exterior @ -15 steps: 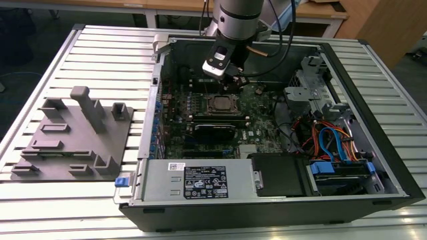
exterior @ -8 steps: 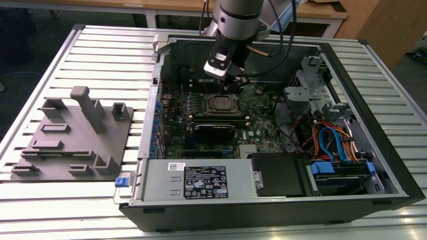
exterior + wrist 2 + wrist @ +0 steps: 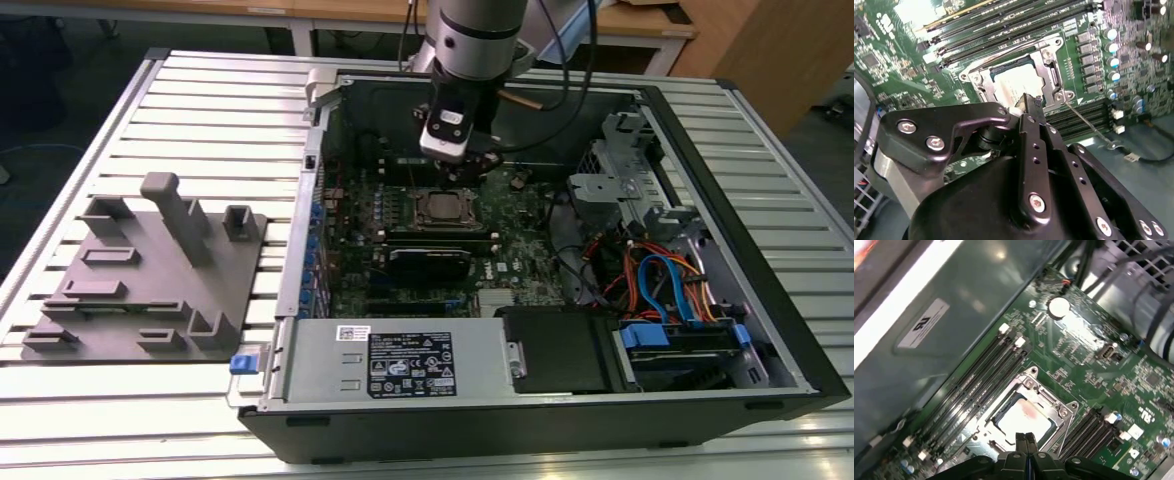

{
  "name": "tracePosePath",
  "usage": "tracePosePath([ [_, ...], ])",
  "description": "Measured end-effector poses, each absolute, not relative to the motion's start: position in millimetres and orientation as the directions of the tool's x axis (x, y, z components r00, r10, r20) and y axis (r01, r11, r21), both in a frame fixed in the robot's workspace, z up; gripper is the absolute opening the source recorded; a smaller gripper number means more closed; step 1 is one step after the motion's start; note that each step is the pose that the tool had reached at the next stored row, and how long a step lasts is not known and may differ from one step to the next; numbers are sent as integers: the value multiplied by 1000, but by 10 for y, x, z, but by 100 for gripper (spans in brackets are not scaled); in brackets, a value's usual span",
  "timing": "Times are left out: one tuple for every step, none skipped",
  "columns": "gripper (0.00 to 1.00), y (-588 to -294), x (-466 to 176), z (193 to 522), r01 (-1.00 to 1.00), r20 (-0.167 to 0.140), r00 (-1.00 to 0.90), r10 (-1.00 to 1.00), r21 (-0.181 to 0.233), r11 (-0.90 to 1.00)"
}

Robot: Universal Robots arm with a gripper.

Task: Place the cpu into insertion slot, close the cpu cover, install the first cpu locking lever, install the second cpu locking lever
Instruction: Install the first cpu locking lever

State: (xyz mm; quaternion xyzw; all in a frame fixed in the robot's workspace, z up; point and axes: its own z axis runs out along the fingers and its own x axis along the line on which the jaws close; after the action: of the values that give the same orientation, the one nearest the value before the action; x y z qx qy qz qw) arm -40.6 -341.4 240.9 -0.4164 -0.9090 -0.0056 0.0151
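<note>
The cpu [image 3: 1015, 81] [image 3: 1023, 417], a pale silver square, lies in the insertion slot [image 3: 1055, 76] on the green motherboard. The cpu cover [image 3: 1043, 56] [image 3: 1029, 385], a silver frame, lies flat around it. A thin wire locking lever [image 3: 1086, 122] juts out from one socket corner towards the board's edge. My gripper [image 3: 1029, 102] [image 3: 1025, 438] hovers just over the socket's edge, shut with nothing between its fingers. In the exterior view the gripper [image 3: 457, 168] hangs inside the open computer case, a little behind the cpu [image 3: 441, 207].
Long black memory slots [image 3: 1004, 25] [image 3: 971, 390] flank the socket. A black heatsink block [image 3: 430, 262] sits in front of it. Cables and a drive cage [image 3: 667, 290] crowd the exterior view's right; a power supply [image 3: 387, 365] is in front. A grey fixture plate [image 3: 147, 275] lies outside the case.
</note>
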Motion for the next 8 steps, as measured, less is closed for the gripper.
tracePosePath([
  [10,-3414,-406,2407,746,32,-665,746,-2,666],
  [10,-3414,-406,2406,735,32,-678,735,-2,678],
  [10,-3414,-406,2405,724,32,-690,723,-2,690],
  [10,-3414,-406,2404,711,31,-702,711,-2,703],
  [10,-3414,-406,2402,700,31,-714,699,-2,714],
  [10,-3414,-406,2401,687,31,-726,687,-2,726],
  [10,-3414,-406,2399,675,31,-738,674,-1,738],
  [10,-3414,-406,2398,663,31,-748,662,-1,749],
])
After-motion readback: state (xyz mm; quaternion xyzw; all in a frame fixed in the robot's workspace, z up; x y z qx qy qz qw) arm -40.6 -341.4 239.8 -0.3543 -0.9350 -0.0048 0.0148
